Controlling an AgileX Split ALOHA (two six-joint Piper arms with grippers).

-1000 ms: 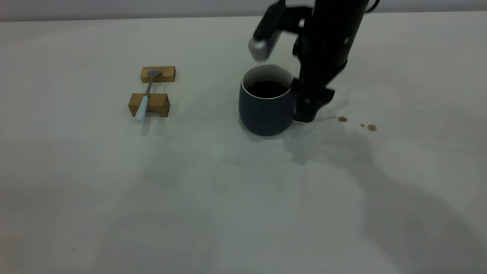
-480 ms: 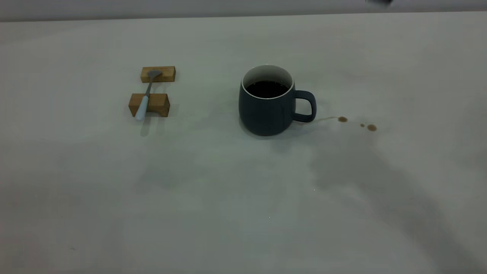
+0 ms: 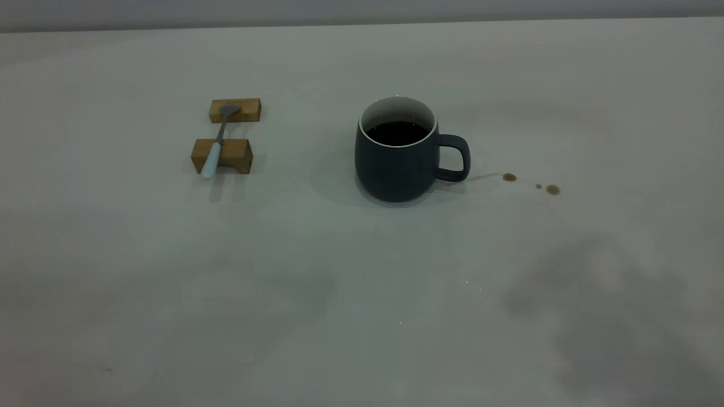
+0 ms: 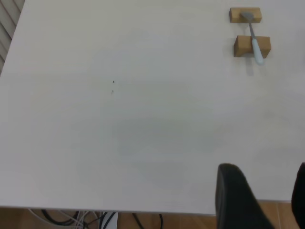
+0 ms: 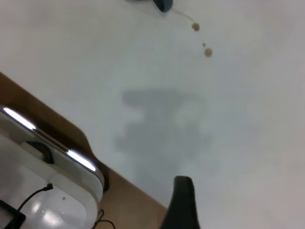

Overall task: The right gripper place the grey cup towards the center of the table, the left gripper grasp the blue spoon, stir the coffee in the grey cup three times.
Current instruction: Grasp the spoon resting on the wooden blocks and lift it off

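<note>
The grey cup stands upright near the middle of the table, handle to the right, with dark coffee inside. The blue spoon lies across two wooden blocks at the left, and the left wrist view shows the blue spoon far off. Neither gripper appears in the exterior view. My left gripper hovers open and empty over the table's near edge. My right gripper is high above the table's edge, one of its fingers showing with a wide bare gap beside it. Only the grey cup's handle shows there.
Two wooden blocks carry the spoon. Brown drops and a thin streak mark the table right of the cup. A white device sits beyond the table edge below the right arm. Cables hang by the near edge.
The right arm let go of the cup's handle, rose and withdrew out of the exterior view. The cup stays in place. The right arm's shadow has slid toward the front right.
</note>
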